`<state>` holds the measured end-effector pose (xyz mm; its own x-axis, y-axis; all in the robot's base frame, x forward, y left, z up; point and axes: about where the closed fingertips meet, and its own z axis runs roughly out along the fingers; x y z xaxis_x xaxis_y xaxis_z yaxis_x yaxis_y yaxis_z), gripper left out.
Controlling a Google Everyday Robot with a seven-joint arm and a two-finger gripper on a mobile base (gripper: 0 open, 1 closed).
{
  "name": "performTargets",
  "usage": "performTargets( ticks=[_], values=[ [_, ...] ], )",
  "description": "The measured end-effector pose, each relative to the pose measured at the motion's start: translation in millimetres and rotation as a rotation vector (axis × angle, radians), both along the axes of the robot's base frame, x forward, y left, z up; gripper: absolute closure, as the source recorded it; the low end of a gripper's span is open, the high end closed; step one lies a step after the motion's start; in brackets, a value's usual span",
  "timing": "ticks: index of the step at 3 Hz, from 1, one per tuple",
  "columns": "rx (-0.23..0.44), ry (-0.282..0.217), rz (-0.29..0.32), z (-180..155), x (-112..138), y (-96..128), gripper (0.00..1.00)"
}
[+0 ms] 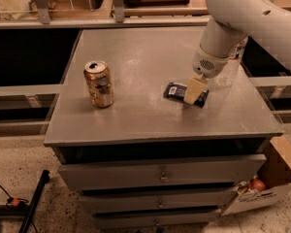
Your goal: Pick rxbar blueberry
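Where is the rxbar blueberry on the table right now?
In the camera view, the rxbar blueberry lies flat on the grey table, right of centre, between the gold can and the water bottle; the claw is directly over its right half.

Can (99, 84): gold, upright, left of centre on the tabletop (136, 52).
Bottle (231, 67): clear, centre right.
Drawers (160, 173): 3, bottom centre.
Cardboard box (277, 171): lower right.

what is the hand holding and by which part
Cannot tell: the hand is down over the rxbar blueberry, which lies flat on the cabinet top.
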<state>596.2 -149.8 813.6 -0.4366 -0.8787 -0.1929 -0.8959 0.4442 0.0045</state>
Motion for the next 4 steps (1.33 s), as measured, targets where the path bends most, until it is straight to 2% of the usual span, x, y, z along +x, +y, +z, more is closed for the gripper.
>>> performTargets(
  ticks=[1, 2, 3, 4],
  values=[
    [0.000, 0.000, 0.000, 6.5, 0.0, 0.1, 0.75],
    [0.029, 0.009, 0.025, 4.9, 0.8, 6.6, 0.98],
    [0.061, 0.000, 0.035, 12.5, 3.8, 11.3, 1.00],
    [0.091, -0.037, 0.047, 34.7, 5.4, 13.9, 1.00]
  ],
)
